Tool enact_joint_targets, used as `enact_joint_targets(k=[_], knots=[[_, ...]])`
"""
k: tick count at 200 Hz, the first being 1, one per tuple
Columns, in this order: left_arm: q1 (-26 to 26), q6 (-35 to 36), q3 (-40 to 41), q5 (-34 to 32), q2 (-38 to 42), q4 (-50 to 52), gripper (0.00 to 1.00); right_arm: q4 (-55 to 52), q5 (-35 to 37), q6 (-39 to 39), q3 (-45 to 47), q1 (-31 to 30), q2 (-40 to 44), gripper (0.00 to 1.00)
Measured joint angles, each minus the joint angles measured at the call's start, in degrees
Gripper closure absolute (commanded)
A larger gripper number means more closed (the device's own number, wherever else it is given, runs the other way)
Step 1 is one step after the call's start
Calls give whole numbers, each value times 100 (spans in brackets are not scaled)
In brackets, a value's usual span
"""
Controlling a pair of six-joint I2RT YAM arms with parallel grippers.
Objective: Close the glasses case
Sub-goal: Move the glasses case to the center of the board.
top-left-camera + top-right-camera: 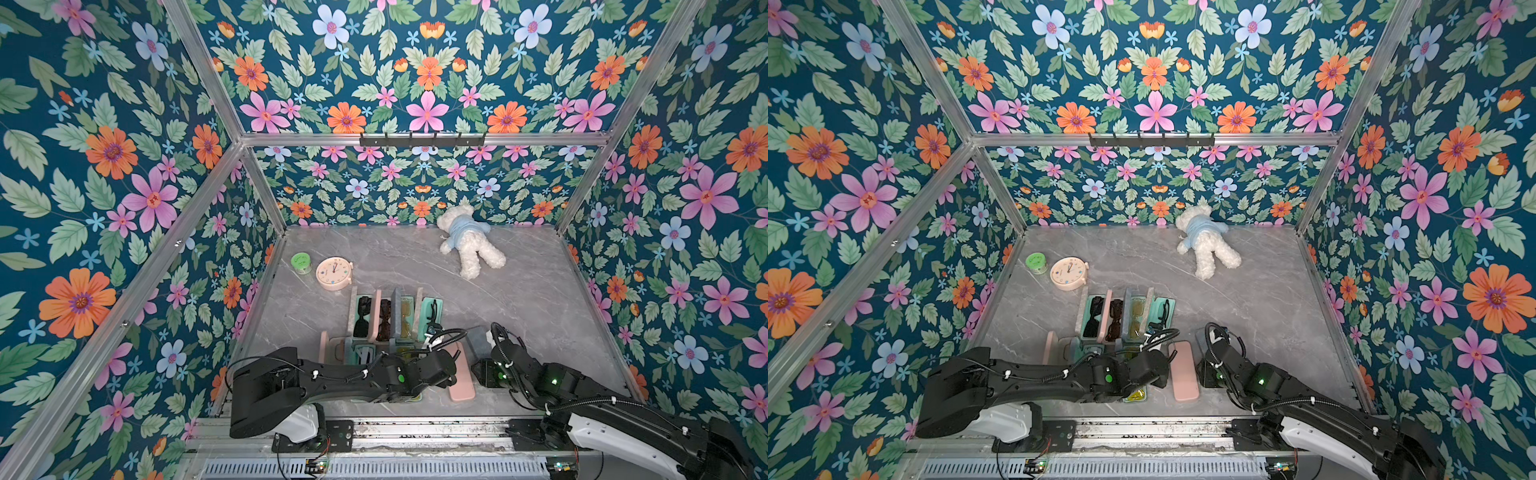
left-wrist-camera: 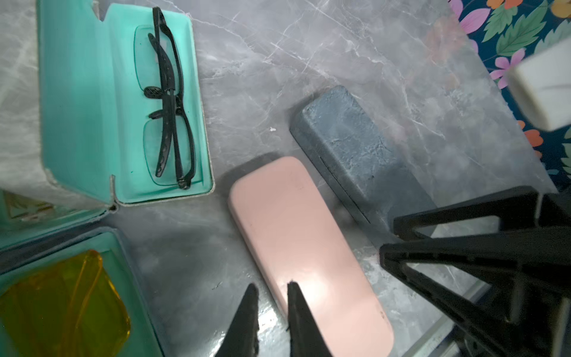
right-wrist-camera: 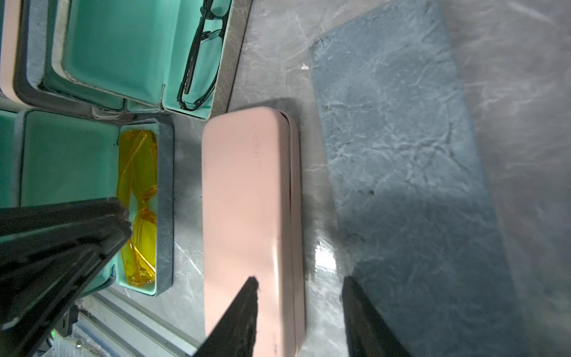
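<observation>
Pink and shut, the glasses case (image 2: 296, 247) lies flat near the front edge of the bench (image 1: 519, 291), between an open case (image 3: 165, 201) with yellow glasses (image 3: 139, 201) and a closed blue-grey case (image 3: 395, 139). The left gripper (image 2: 272, 287) hangs over its edge, jaws a narrow gap apart, gripping nothing. The right gripper (image 3: 299, 279) stands wider, straddling the case's long side, also empty.

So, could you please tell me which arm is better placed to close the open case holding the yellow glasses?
Left, probably: the left gripper hangs beside the yellow-glasses case, on its side of the closed pink case. The right gripper sits at the pink case's far edge, farther off.
</observation>
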State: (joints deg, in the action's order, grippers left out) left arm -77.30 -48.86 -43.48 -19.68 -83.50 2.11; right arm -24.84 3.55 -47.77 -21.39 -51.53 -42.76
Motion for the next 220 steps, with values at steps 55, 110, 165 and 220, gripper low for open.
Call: enact_joint_targets(k=[55, 110, 165, 220], knots=[[-2, -24, 426, -291, 1294, 101, 26, -96, -280, 358, -293, -339, 101, 28], [-4, -179, 866, -800, 2754, 896, 19, -227, 507, 435, -1196, -1373, -1847, 21], [-4, -269, 1054, -1060, 3436, 1440, 19, -625, 1368, 264, -2046, -1838, -3447, 21], [-4, -323, 1172, -1110, 3471, 1576, 20, -1261, 2065, 4, -2695, -1880, -4697, 25]])
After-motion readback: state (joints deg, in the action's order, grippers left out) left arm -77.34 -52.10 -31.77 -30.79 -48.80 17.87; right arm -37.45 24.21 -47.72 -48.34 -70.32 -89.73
